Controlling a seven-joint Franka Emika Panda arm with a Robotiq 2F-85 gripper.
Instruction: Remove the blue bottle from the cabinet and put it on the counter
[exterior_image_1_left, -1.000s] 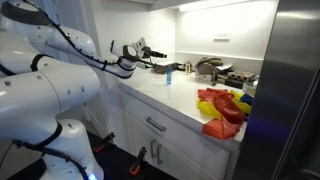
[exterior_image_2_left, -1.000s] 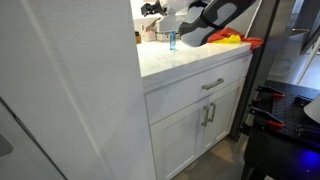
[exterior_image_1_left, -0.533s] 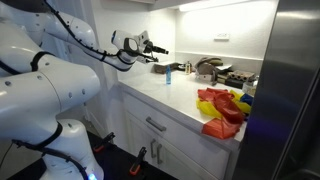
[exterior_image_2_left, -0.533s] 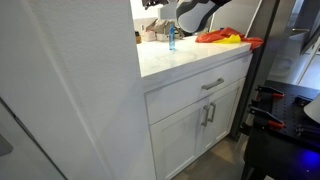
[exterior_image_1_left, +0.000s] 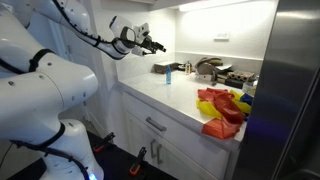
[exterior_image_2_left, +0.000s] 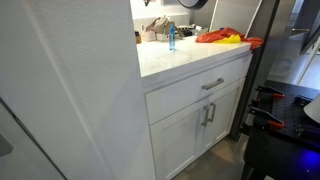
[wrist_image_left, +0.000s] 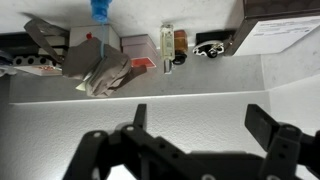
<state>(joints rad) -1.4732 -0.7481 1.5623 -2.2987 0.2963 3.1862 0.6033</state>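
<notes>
The blue bottle (exterior_image_1_left: 168, 75) stands upright on the white counter (exterior_image_1_left: 160, 95) near the back wall; it shows in both exterior views (exterior_image_2_left: 171, 38). In the wrist view only its upper part shows at the top edge (wrist_image_left: 100, 8). My gripper (exterior_image_1_left: 158, 47) is open and empty. It hangs in the air above the counter, higher than the bottle and apart from it. In the wrist view my two fingers (wrist_image_left: 200, 120) are spread wide in front of the bare wall.
A red-yellow cloth heap (exterior_image_1_left: 222, 108) lies on the counter's other end (exterior_image_2_left: 222, 37). A grey cloth bag and small bottles (exterior_image_1_left: 215, 70) stand at the back. Boxes and crumpled paper (wrist_image_left: 100, 65) line the wall. A steel panel (exterior_image_1_left: 295, 90) bounds one side. Drawer fronts with bar handles (exterior_image_2_left: 212, 84) sit below.
My arm has risen and drawn back from the bottle, leaving one exterior view almost entirely. The bottle has stayed upright on the counter.
</notes>
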